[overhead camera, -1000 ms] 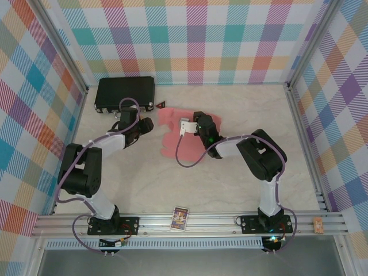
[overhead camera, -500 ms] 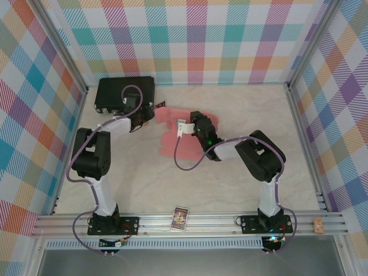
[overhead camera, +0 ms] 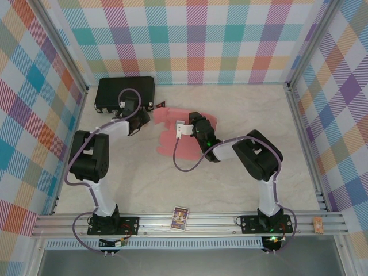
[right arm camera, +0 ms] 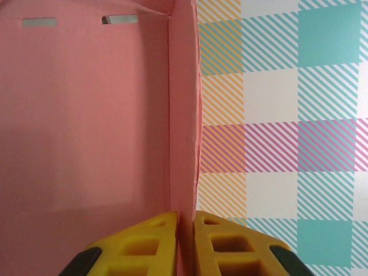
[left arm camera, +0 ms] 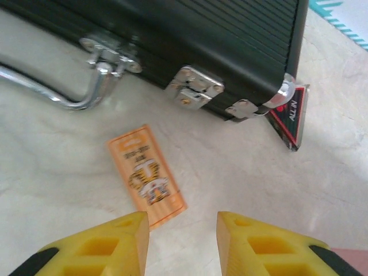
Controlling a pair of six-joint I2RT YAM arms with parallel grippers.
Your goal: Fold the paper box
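Observation:
The paper box [overhead camera: 167, 138] is a salmon-pink card sheet lying flat mid-table, with one flap lifted. My right gripper [overhead camera: 192, 123] is over its upper right part. In the right wrist view the right gripper [right arm camera: 185, 221] is shut on the upright edge of a pink flap [right arm camera: 183, 115], and the box's inner face [right arm camera: 86, 115] with two slots spreads to the left. My left gripper [overhead camera: 140, 115] is left of the sheet, near the black case. In the left wrist view the left gripper [left arm camera: 183, 221] is open over bare table with nothing between its yellow fingers.
A black hard case [overhead camera: 123, 92] with latches [left arm camera: 194, 86] lies at the back left. An orange tiger card [left arm camera: 146, 175] lies just before it, and a red triangular card [left arm camera: 292, 112] is at its corner. Another card [overhead camera: 180, 218] stands on the front rail.
The left arm has swung back toward the black case and its jaws have narrowed. The right gripper has shifted slightly left, still holding the flap.

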